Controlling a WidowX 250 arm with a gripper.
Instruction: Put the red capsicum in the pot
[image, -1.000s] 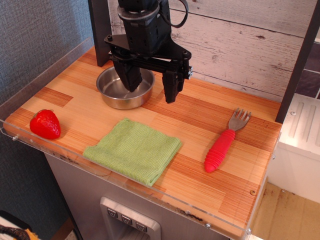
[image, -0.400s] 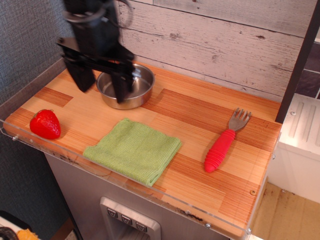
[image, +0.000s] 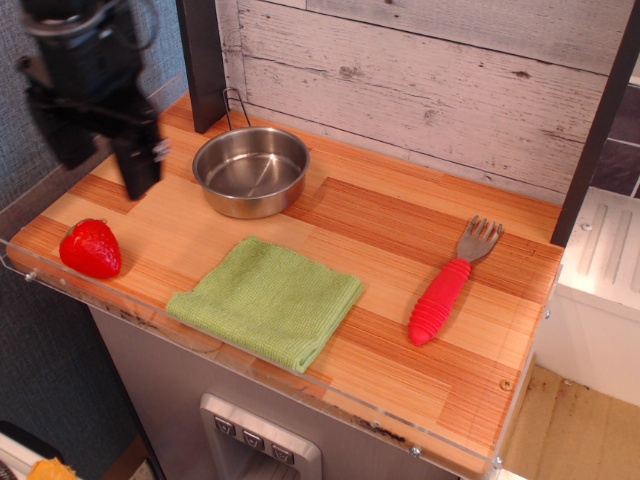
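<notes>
The red capsicum (image: 90, 248) is a small glossy red toy fruit lying at the front left corner of the wooden counter. The pot (image: 251, 171) is a shallow shiny steel pan with a thin wire handle, empty, at the back left. My gripper (image: 104, 162) is black and motion-blurred, with its two fingers spread apart and nothing between them. It hangs above the left edge of the counter, above and a little behind the capsicum, left of the pot.
A folded green cloth (image: 267, 299) lies at the front middle. A fork with a ribbed red handle (image: 446, 290) lies at the right. A clear plastic rim (image: 250, 372) runs along the counter's front and left edges. A dark post (image: 203, 62) stands behind the pot.
My gripper has swept left from over the pot to over the counter's left edge, staying open. The pot is now fully uncovered. The capsicum, cloth and fork have not moved.
</notes>
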